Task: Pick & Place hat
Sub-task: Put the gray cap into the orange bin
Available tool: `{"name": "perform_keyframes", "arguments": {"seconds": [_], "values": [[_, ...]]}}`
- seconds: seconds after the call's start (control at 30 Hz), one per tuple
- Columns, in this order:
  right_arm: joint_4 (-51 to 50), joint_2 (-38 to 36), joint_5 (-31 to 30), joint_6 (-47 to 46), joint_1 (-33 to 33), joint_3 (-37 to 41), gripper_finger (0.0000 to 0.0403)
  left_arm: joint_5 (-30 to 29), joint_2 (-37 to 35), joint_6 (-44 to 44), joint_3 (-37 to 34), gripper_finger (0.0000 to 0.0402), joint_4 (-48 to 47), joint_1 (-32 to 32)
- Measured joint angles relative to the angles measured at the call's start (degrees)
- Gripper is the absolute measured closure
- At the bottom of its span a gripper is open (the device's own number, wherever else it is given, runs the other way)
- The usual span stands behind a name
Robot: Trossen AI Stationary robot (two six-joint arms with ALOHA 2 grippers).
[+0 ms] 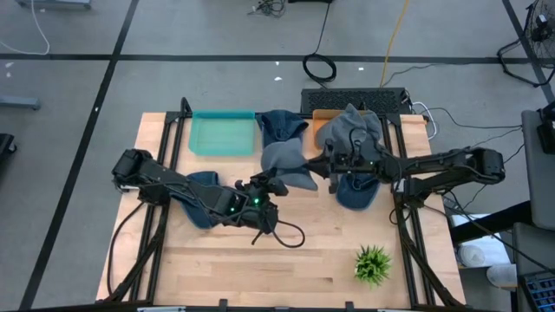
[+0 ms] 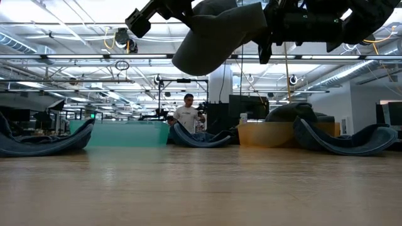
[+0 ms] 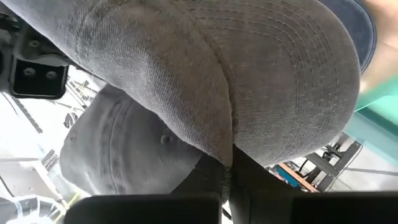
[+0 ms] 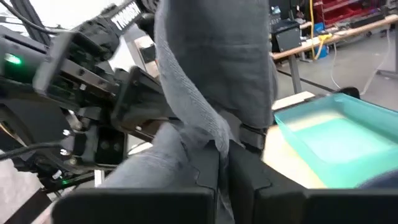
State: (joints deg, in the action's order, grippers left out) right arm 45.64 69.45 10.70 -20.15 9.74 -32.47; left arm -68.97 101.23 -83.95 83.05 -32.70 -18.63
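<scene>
Between the two grippers hangs a grey cloth cap [image 1: 286, 165]: left gripper [image 1: 279, 186] and right gripper [image 1: 327, 165] both clamped on it.

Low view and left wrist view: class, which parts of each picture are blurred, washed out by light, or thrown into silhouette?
Low view: the near tabletop is blurred; the grey hat hangs dark against bright ceiling lights. Left wrist view: the hat's stitching is sharp, the teal tray soft, the background behind the hat overexposed.
</scene>
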Motion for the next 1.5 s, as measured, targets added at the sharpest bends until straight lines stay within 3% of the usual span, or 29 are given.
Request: {"name": "perform_keyframes", "arguments": {"seconds": [0.23,0.5,0.83,1.0,1.27,1.5], "values": [[8.2,-1.1,3.1,-8.6,-3.0,0.0,0.0401,-0.1,0.0,-0.1,0.0,0.0401,0.1,0.4],[7.5,-3.7,2.2,-16.5,-6.5,0.1,0.0402,0.6,-0.1,-0.2,0.2,0.0398,0.7,1.8],[9.7,-4.2,3.3,-15.3,-7.3,0.1,0.0403,2.0,-0.1,10.6,0.0,0.0321,5.4,1.2],[9.4,-5.1,3.1,-13.6,-7.3,-1.0,0.0403,5.9,-0.1,21.0,0.0,0.0255,5.5,-0.3],[4.8,-7.3,4.6,-12.4,-7.2,-4.7,0.0403,11.6,-1.1,48.2,0.0,0.0129,0.4,-0.5],[-10.5,-10.3,2.4,-0.5,-7.2,-11.8,0.0403,29.2,-6.6,76.0,0.0,0.0060,-10.5,3.1]]}}
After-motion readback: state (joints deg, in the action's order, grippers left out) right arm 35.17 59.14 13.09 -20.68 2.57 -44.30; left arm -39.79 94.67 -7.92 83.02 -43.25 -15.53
